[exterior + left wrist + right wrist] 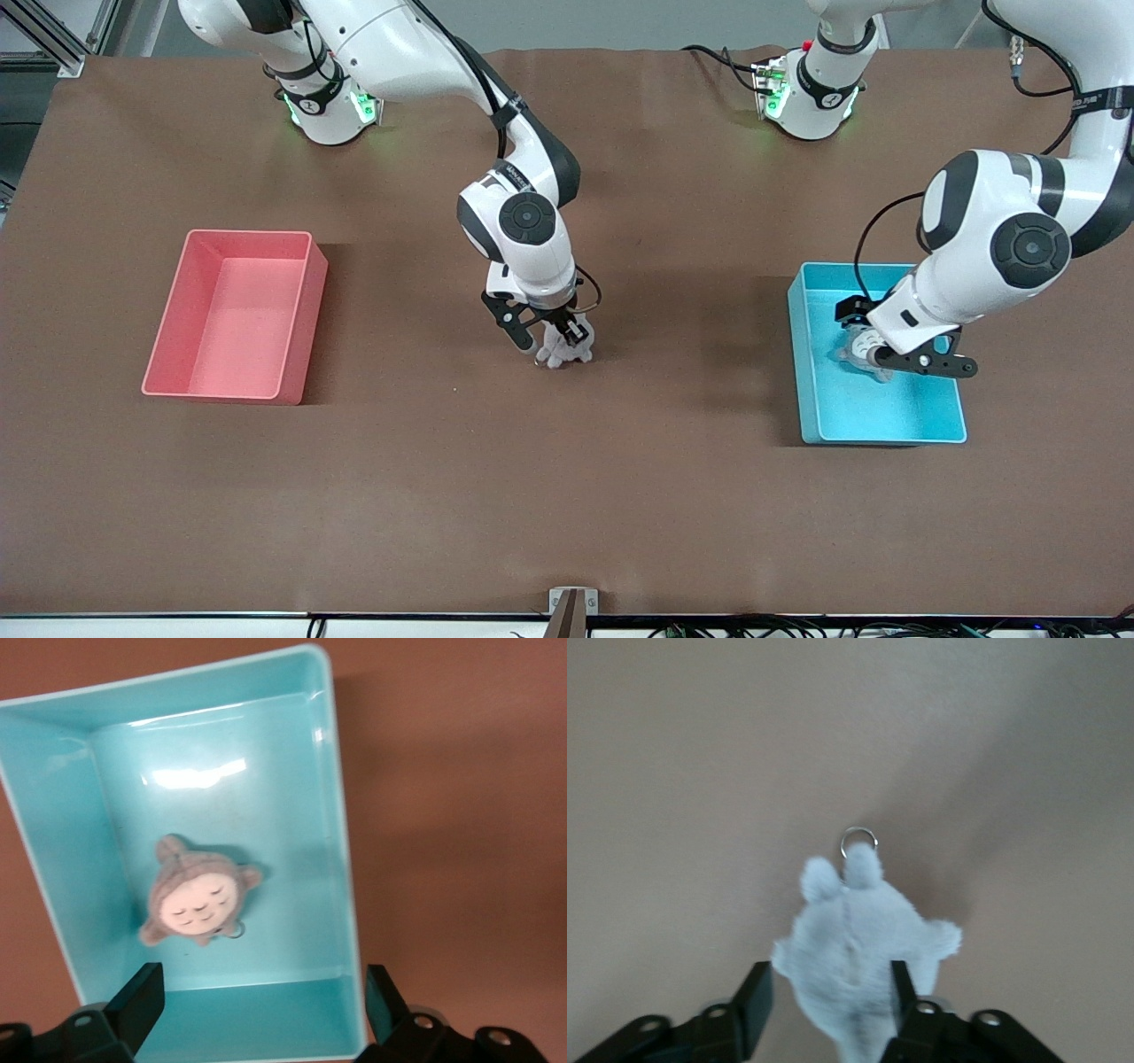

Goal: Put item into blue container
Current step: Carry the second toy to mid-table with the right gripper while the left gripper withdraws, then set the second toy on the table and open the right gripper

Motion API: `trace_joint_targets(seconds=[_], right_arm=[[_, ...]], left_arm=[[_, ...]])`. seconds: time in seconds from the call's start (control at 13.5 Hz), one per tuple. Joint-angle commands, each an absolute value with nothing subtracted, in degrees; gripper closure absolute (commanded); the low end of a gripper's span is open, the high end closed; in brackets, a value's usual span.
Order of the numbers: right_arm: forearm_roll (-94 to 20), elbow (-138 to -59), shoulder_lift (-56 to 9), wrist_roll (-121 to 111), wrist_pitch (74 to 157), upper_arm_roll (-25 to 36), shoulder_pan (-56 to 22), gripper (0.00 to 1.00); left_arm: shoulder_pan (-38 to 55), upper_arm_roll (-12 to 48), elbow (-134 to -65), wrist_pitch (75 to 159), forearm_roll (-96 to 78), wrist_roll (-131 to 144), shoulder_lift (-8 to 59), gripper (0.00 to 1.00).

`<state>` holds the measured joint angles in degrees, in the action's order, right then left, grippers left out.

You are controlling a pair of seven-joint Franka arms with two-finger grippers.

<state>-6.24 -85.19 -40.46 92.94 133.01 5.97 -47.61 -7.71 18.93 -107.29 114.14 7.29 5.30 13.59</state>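
The blue container [804,372] stands toward the left arm's end of the table. A small grey-brown plush with a pale sleeping face [195,899] lies on its floor [852,356]. My left gripper [889,344] hangs over the container [344,859], open wide [261,1005], and holds nothing. At the table's middle a white fluffy plush [567,354] with a metal key ring [858,840] lies on the brown mat. My right gripper [558,339] is low over it, open [828,1005]. The white plush [859,939] is below the fingers.
A pink bin [301,328] of like size stands toward the right arm's end of the table. The brown mat [567,496] covers the tabletop. A small bracket [572,602] sits at the table edge nearest the front camera.
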Motion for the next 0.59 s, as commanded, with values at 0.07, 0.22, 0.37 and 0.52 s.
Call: trace_joint_targets(seconds=[0.07,0.22,0.37,0.52], right_arm=[[-5.4,-82.5,-38.8,88.9,126.9,5.7,-44.0,0.00],[-5.4,-82.9,-35.1,77.1,119.7,5.7,-40.2,0.00],[-5.6,-83.1,-31.6,64.8,112.5,5.7,-35.4,0.00],[-5.6,-83.8,-28.2,52.8,107.3,5.7,-30.2,0.00]], left_arm=[[-7.0,24.9,-101.9,112.9,6.6,17.2,15.9,0.00],[-5.4,26.9,-99.8,113.0,6.7,23.4,17.9,0.00],[-2.5,27.0,-98.2,113.5,6.6,27.7,19.9,0.00],[1.4,26.9,-96.8,115.2,6.6,32.6,22.0,0.00]])
